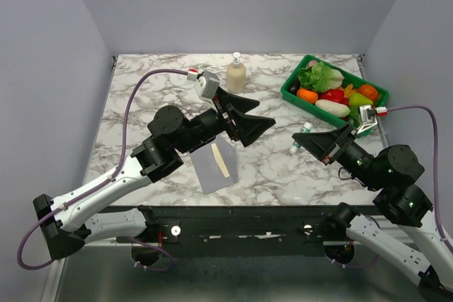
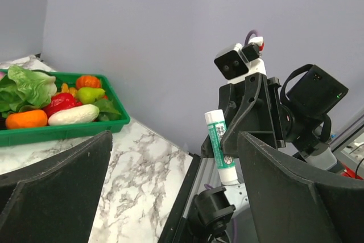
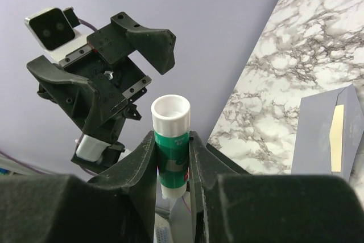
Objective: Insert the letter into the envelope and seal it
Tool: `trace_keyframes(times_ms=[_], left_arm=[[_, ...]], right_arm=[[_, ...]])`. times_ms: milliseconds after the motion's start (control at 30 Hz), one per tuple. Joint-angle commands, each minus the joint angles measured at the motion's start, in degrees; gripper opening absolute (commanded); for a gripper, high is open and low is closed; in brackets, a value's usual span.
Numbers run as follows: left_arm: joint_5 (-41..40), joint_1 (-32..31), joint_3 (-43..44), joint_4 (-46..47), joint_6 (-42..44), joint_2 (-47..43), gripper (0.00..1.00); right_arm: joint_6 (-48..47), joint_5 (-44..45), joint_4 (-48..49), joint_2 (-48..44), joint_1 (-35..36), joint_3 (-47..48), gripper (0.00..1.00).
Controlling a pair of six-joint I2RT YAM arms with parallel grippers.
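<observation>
My right gripper (image 3: 170, 155) pinches a green-and-white plastic glue stick (image 3: 170, 135). My left gripper (image 1: 263, 115) hangs empty, fingers spread wide. The grey-lavender paper envelope (image 1: 211, 167) lies flat at 7 o'clock from the left jaws, and the cream paper letter (image 1: 221, 160) shows as a strip inside it. I judge sealing is in hand: next, bring glue down to the flap. Both wrist views show the stick's white end; only the top view places both arms.
</observation>
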Motion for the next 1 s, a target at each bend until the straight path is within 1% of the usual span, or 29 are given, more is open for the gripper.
trace_keyframes(times_ms=[0,100,133,200,233,300,333,400,433,467,500,567,600,633,700,733,800,833,900,933,967], left_arm=[[-3.30,0.05,-1.26,-2.99,0.98,-1.34,0.97],[-5.67,0.05,-1.09,-6.68,1.94,-1.78,0.93],[-6.37,0.05,-1.09,-8.69,2.21,-1.95,0.91],[-8.12,0.05,-1.26,-10.37,3.00,-2.57,0.89],[-8.66,0.05,-1.52,-12.20,3.18,-2.92,0.86],[-14.08,0.05,-1.96,-14.49,3.44,-3.97,0.84],[-16.29,0.05,-2.40,-17.29,3.53,-4.32,0.82],[-19.11,0.57,-2.84,-20.56,3.44,-4.94,0.81],[-18.34,1.27,-3.63,-23.09,3.70,-4.94,0.80],[-17.37,2.15,-4.50,-23.73,3.62,-5.12,0.80],[-15.97,4.50,-5.82,-23.82,3.10,-5.64,0.80],[-11.67,7.24,-11.78,-21.64,-0.06,-7.22,0.80],[-10.70,8.91,-14.24,-20.32,-1.20,-8.01,0.79],[-9.99,11.62,-19.14,-17.87,-2.09,-8.45,0.77],[-9.54,13.49,-23.21,-16.36,-2.36,-9.77,0.75],[-9.98,13.93,-27.06,-14.61,-1.84,-10.21,0.77],[-11.03,13.85,-31.04,-11.63,1.41,-12.05,0.79],[-11.65,13.84,-35.06,-7.95,2.12,-12.76,0.80],[-13.57,13.93,-39.12,-3.72,4.13,-15.39,0.81],[-14.28,13.93,-42.45,0.65,4.58,-15.92,0.81],[-14.64,13.93,-43.79,2.44,5.19,-16.45,0.81]], right_arm=[[-0.67,2.07,-0.28,1.31,-0.10,0.92,0.01],[-5.32,0.76,0.78,3.07,-0.10,1.18,0.01],[-9.34,0.06,1.04,3.68,-0.10,1.35,0.01],[-13.31,-1.35,0.70,6.22,-0.10,2.05,0.01],[-17.16,-2.23,0.78,6.93,-0.10,2.14,0.01],[-20.88,-5.29,2.18,9.04,-0.10,1.53,0.01],[-23.59,-6.27,2.97,9.66,-0.10,0.14,0.01],[-25.89,-9.07,6.21,10.54,-0.10,-1.62,0.01],[-27.56,-9.87,7.53,11.15,-0.19,-2.50,0.01],[-28.27,-10.58,8.85,11.42,-0.19,-4.77,0.01],[-28.97,-11.28,12.17,11.51,-0.10,-6.10,0.01],[-31.08,-11.90,15.62,11.51,-0.10,-10.13,0.01],[-31.96,-12.51,19.98,11.42,-0.10,-11.46,0.01],[-33.79,-13.04,22.03,11.42,-0.10,-13.04,0.01],[-35.74,-14.01,27.38,11.51,-0.01,-16.64,0.01],[-37.05,-14.10,28.37,11.77,-0.10,-17.27,0.01],[-37.68,-12.53,29.25,13.35,-0.10,-17.98,0.01],[-37.94,-12.26,29.34,14.05,-0.10,-17.98,0.01],[-37.68,-12.08,30.48,16.68,-0.10,-18.24,0.01],[-37.33,-12.08,31.27,17.48,-0.10,-18.77,0.01],[-36.98,-11.90,31.89,18.62,-0.01,-18.95,0.01]])
